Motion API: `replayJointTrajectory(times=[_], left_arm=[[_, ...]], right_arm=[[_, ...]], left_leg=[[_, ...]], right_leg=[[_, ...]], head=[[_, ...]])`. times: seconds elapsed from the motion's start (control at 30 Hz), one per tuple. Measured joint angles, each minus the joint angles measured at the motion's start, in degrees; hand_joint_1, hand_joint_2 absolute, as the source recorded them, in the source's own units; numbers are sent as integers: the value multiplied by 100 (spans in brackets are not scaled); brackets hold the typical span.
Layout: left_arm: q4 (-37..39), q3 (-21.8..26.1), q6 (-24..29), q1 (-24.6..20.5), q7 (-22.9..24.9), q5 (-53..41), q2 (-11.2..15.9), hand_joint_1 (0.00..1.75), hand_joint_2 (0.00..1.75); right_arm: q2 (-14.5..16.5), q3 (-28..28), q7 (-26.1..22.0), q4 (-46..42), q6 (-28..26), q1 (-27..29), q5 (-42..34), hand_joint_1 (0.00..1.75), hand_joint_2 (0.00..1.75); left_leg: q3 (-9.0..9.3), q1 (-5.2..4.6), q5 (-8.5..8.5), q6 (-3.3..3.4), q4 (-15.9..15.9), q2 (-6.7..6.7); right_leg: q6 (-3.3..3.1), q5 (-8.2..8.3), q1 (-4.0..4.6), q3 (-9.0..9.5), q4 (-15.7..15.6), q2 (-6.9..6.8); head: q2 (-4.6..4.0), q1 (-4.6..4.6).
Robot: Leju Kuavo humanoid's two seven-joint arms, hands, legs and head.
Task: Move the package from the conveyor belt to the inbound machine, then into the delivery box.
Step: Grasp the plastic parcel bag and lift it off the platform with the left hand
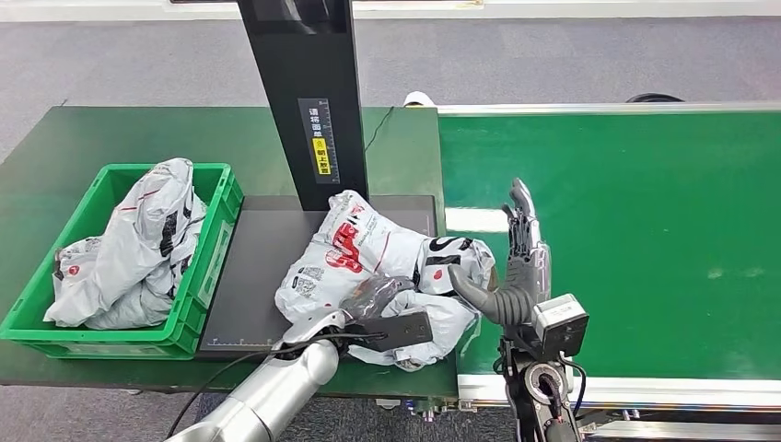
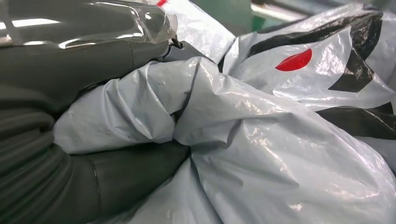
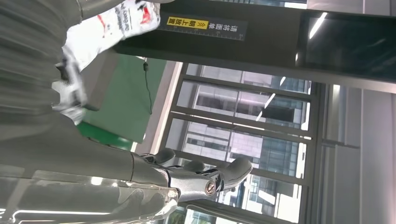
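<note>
Crowding pkg (image 1: 368,267): scanner post (image 1: 308,101), full crate (image 1: 216,198)

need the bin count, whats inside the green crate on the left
The green plastic crate holds crumpled white plastic mailer bags printed in black and red, heaped above its rim. Their number is unclear, and anything beneath them is covered.

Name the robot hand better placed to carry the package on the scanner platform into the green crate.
Left. The left robot hand already grips the package on the dark platform, on the side farther from the green crate. The right robot hand stands open beside the package, over the conveyor belt.
</note>
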Motion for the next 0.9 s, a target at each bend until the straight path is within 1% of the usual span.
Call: replayJointTrajectory(times=[0.1, 0.2, 0.3, 0.4, 0.47, 0.57, 0.63, 0.8, 0.9], left_arm=[[-178, 259, 831, 205, -224, 238, 85, 175, 175], [-677, 621, 1581, 506, -637, 399, 267, 175, 175], [-1364, 907, 2016, 782, -1018, 545, 409, 175, 175], [-1969, 1054, 2338, 971, -1247, 613, 485, 175, 175], [-2291, 1098, 2622, 1078, -1446, 648, 521, 175, 175], [-2763, 1110, 3207, 1265, -1935, 769, 563, 175, 175], [-3048, 1078, 3502, 1381, -2198, 859, 582, 175, 175], [-3515, 941, 4040, 1628, -2637, 1070, 599, 175, 175], [-3900, 866, 4147, 1759, -2911, 1149, 611, 175, 175]], right_arm=[[-27, -50, 43, -173, -15, 134, -49, 0, 175], [-59, -150, 58, -373, -18, 295, -75, 0, 175], [-87, -216, 58, -494, -17, 363, -103, 0, 175], [-104, -247, 58, -545, -14, 366, -135, 0, 175], [-111, -253, 58, -558, -13, 362, -152, 0, 175], [-121, -253, 58, -561, -14, 350, -190, 0, 175], [-130, -250, 56, -561, -26, 331, -234, 0, 175], [-154, -231, 45, -543, -95, 290, -314, 0, 175], [-179, -200, 42, -516, -133, 280, -369, 0, 175]], left_leg=[[-3, 1, -1, -1, 0, 9], [-20, 3, 2, -2, 0, 12], [-42, 4, 6, -4, 1, 9], [-55, 2, 5, -4, 1, 9], [-63, 1, 4, -3, 2, 9], [-69, 0, 2, -2, 3, 8], [-72, 0, 1, -2, 3, 8], [-73, 1, 0, -2, 2, 8], [-73, 1, 0, -2, 2, 8]], right_leg=[[-1, 0, 1, -10, 0, 11], [-1, 1, 2, -33, 1, 16], [-1, 1, 3, -51, 3, 12], [-1, 1, 2, -62, 4, 13], [-1, 1, 1, -69, 4, 13], [0, 1, 0, -76, 3, 13], [0, 1, 0, -78, 3, 13], [0, 1, 1, -81, 2, 13], [0, 1, 1, -81, 3, 12]], head=[[0, 0], [0, -2], [0, -1], [0, 0], [0, 1], [0, -1], [0, -1], [0, -2], [0, -1]])
